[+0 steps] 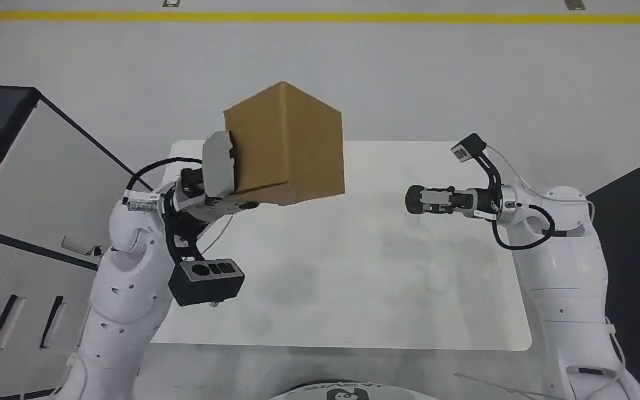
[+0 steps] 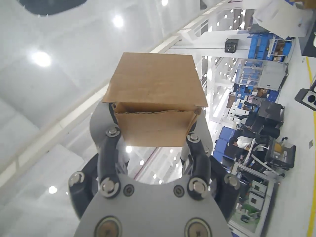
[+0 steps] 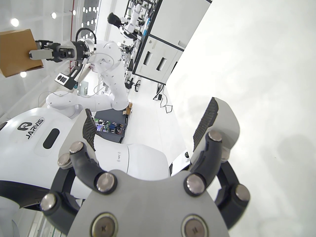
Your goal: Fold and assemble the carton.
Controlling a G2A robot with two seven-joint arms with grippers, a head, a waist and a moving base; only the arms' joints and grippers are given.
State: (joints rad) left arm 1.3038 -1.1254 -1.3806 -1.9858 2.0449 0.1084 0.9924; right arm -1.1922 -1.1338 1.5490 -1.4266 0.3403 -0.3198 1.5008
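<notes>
The carton (image 1: 285,145) is hanging raised over the table (image 1: 400,300), my left gripper (image 2: 153,127) clamping one end so its faces are staying reachable, I judge, while my right gripper (image 1: 412,197) is hovering well apart, spread wide and empty.

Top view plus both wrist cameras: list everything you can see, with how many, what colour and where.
carton: one, brown, held up above the table
table: one, white, under both arms
floor line: one, yellow, on the floor beyond the table's far edge
cabinet: one, white with dark frame, beside the table on the left arm's side
left gripper: one, grey and black, shut on the carton
right gripper: one, grey and black, open and empty, over the table, apart from the carton
</notes>
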